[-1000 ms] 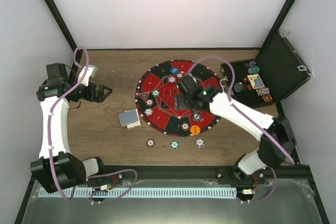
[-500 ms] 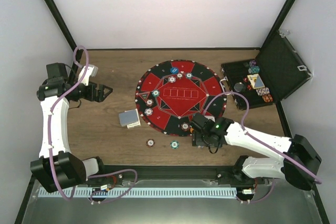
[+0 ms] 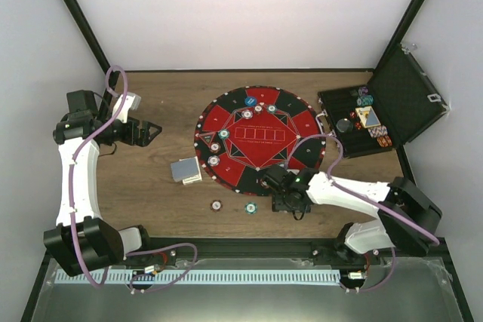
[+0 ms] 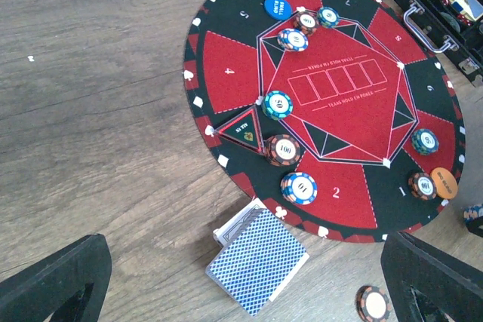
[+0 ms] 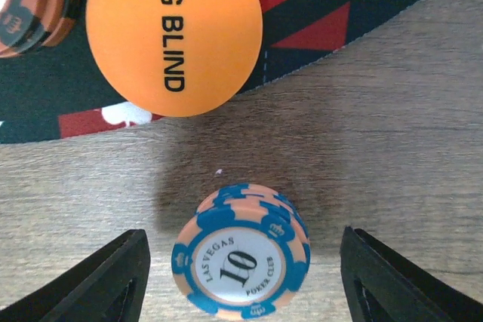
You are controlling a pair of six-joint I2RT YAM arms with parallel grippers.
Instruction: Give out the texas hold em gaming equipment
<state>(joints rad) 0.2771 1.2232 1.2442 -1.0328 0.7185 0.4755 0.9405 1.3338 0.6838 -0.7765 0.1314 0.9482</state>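
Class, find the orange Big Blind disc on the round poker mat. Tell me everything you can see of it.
The Big Blind disc is a flat, round orange marker, smooth and plastic-looking, with BIG BLIND printed in black capitals. It lies face up, flat on the black outer band of the round mat, near the mat's edge. A reddish chip stack sits close beside it. Nothing lies on top.

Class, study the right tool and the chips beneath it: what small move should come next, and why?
Probably lower slightly and close the right tool on the blue-and-peach round poker chip stack marked 10. The stack sits on the wooden table between its open fingers, near the orange round Big Blind disc.
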